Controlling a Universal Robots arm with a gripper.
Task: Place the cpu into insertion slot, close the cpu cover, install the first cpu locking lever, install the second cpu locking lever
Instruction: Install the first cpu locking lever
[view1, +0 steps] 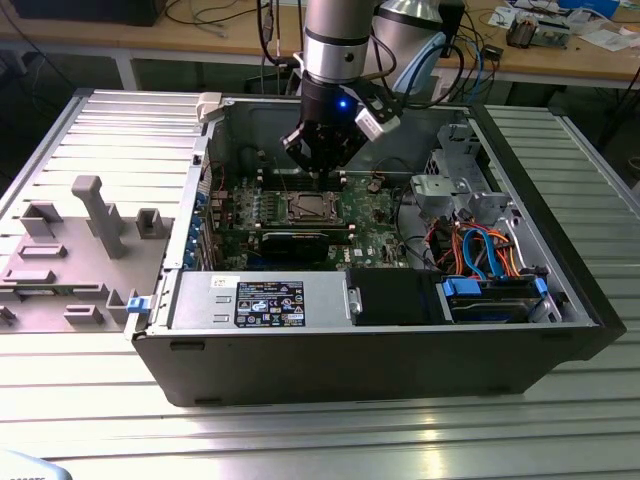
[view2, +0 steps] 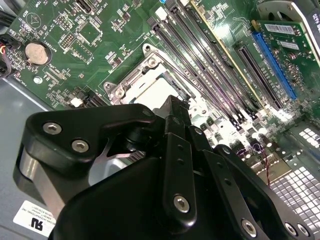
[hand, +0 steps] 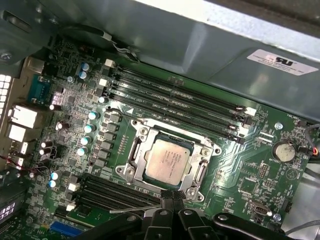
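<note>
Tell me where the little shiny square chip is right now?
The cpu lies in the insertion slot on the green board, between two banks of long black slots in the first wrist view, close to the gripper.
</note>
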